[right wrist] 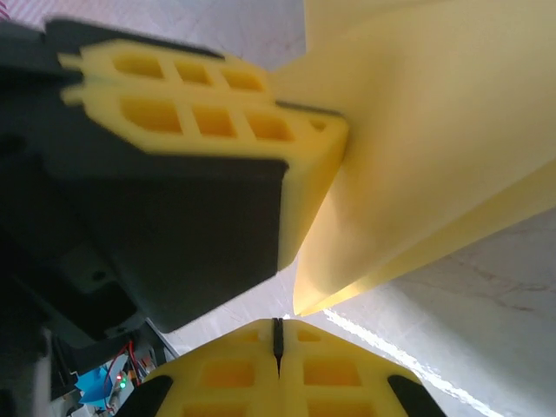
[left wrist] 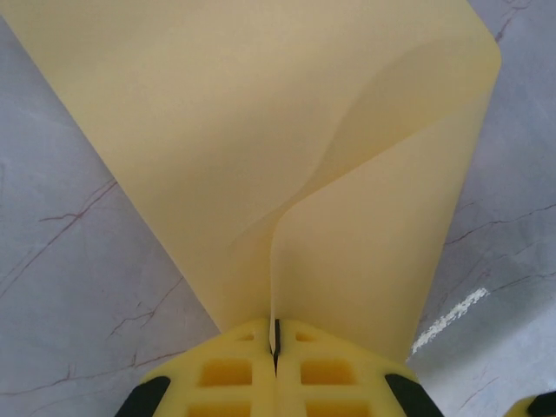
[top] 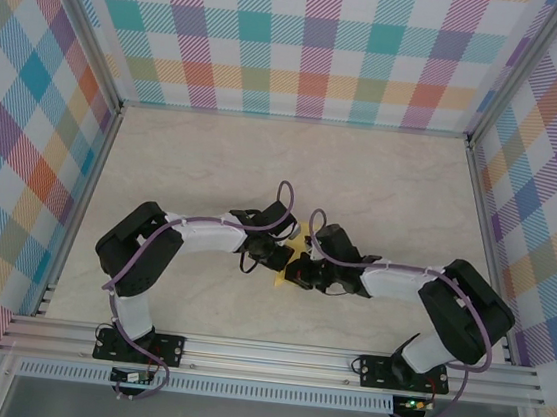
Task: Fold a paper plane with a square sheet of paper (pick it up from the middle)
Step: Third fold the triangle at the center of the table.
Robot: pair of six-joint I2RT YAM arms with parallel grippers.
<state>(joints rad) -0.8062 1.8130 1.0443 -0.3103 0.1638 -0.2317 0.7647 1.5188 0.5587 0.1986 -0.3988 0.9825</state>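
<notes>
From above, the two arms bend inward and meet near the middle of the pale marbled desk (top: 213,161). The left hand (top: 275,258) and right hand (top: 304,270) are almost tip to tip. There the square sheet of paper (top: 292,245) is just a scrap of bright yellow peeking out between and under them, and neither hand's state can be read at that height. The left wrist camera gives the detail: the left hand's yellow pads are pressed together on the sheet, whose edge runs straight into the seam between them. The paper fans away from the tips, bent over on itself along a soft curve rather than a sharp crease. The right wrist camera shows the right hand's pads closed flat against each other with a thin dark line between. A pointed corner of the sheet hangs just beyond those tips, and whether it touches them I cannot tell. In that same view the left hand appears blurred, clamped on the paper from the left.
</notes>
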